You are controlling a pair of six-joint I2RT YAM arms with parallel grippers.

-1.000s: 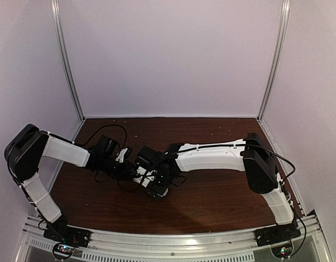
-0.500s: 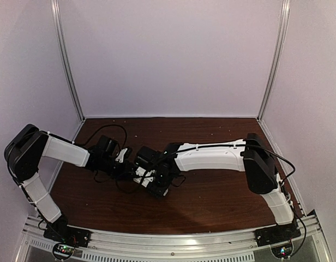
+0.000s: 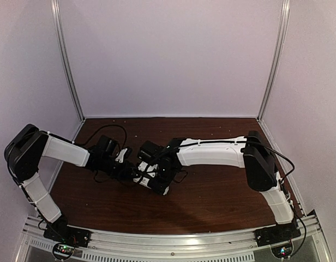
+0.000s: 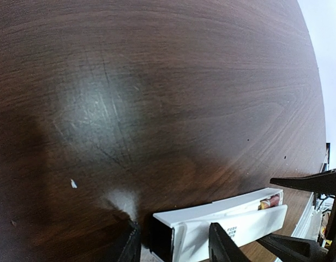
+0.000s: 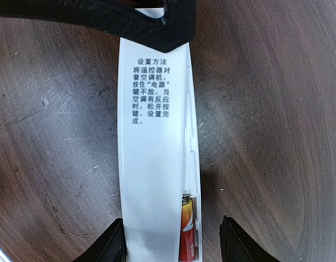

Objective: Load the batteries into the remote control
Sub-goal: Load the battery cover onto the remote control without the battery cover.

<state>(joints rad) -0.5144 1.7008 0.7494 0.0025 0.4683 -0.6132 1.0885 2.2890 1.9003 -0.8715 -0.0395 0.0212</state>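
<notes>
The remote control (image 5: 151,142) lay on the dark wooden table (image 4: 157,82), left of the middle in the overhead view, where the two arms met. The left arm came in from 9 o'clock and the right arm from 3 o'clock.

In the right wrist view the remote ran from 12 o'clock to 6 o'clock, with its printed white face showing. A red-orange battery (image 5: 185,232) sat in the narrow slot at the 6 o'clock end.

The left claw (image 4: 176,243) was closed around the 12 o'clock end of the remote, one finger on each side.

The right claw (image 5: 172,243) was partly open over the battery end. Its 9 o'clock finger was against the remote's edge and its 3 o'clock finger stood apart from it, gripping nothing.
</notes>
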